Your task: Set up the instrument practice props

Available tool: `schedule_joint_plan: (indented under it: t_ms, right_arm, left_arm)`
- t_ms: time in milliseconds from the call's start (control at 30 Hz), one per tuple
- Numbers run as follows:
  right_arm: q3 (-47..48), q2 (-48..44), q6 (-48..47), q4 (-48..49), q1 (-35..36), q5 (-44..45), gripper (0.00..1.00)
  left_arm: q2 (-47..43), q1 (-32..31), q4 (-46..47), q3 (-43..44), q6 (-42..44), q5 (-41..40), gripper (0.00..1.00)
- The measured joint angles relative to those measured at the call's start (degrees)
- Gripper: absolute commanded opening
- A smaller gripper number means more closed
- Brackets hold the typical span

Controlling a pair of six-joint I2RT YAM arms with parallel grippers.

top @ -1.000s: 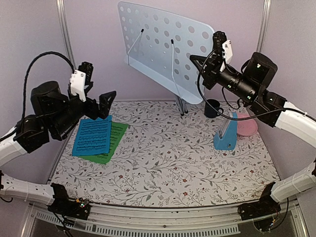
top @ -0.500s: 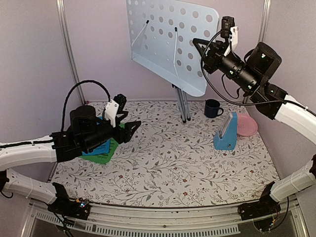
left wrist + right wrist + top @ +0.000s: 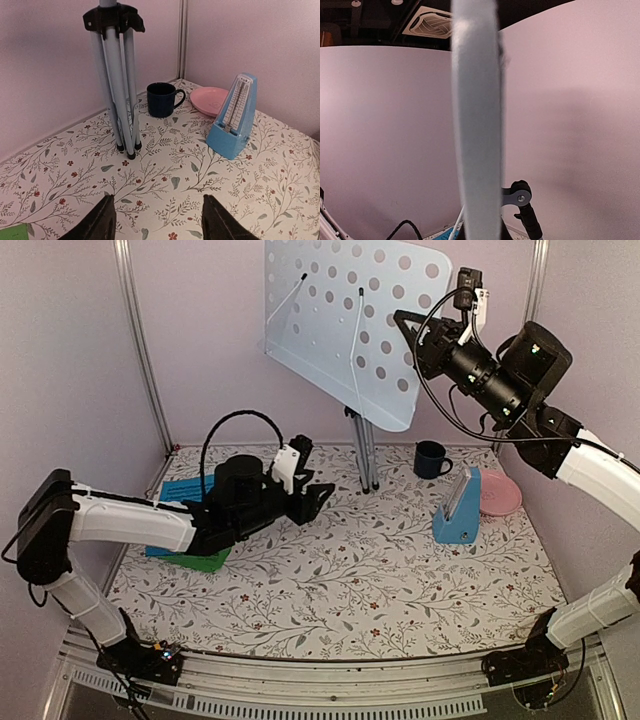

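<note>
Now your right tool (image 3: 410, 335) is clamped on the right edge of the music stand (image 3: 340, 310). The stand is a thin, pale blue-grey panel punched with round holes, and it sits high on a slim silver tripod (image 3: 119, 100) at the far middle of the surface (image 3: 350, 585), which has a matte floral cover. Your left tool (image 3: 160, 222) hangs low near the tripod's feet, jaws apart and holding nothing. To the right stands the smooth blue pyramid metronome (image 3: 232, 120), with a glossy dark mug (image 3: 162, 99) and a round pink plate (image 3: 210, 99) beyond it. The blue sheet (image 3: 178, 490) overlaps the green sheet (image 3: 205, 560) at the left. Since a second ago the panel has risen. Your left arm has swung from over the sheets to the middle, and its jaws have narrowed.
</note>
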Motion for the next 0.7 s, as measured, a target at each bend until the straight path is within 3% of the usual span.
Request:
schedule_joint_plan:
  t_ms: [267, 700]
  right_arm:
    - [0.0, 0.0, 1.1, 0.7, 0.0, 0.2, 0.00]
    - [0.0, 0.0, 0.6, 0.8, 0.0, 0.9, 0.00]
  left_arm:
    - [16.5, 1.2, 7.2, 16.9, 0.3, 0.9, 0.53]
    - [31.5, 5.9, 9.3, 32.3, 1.8, 2.2, 0.40]
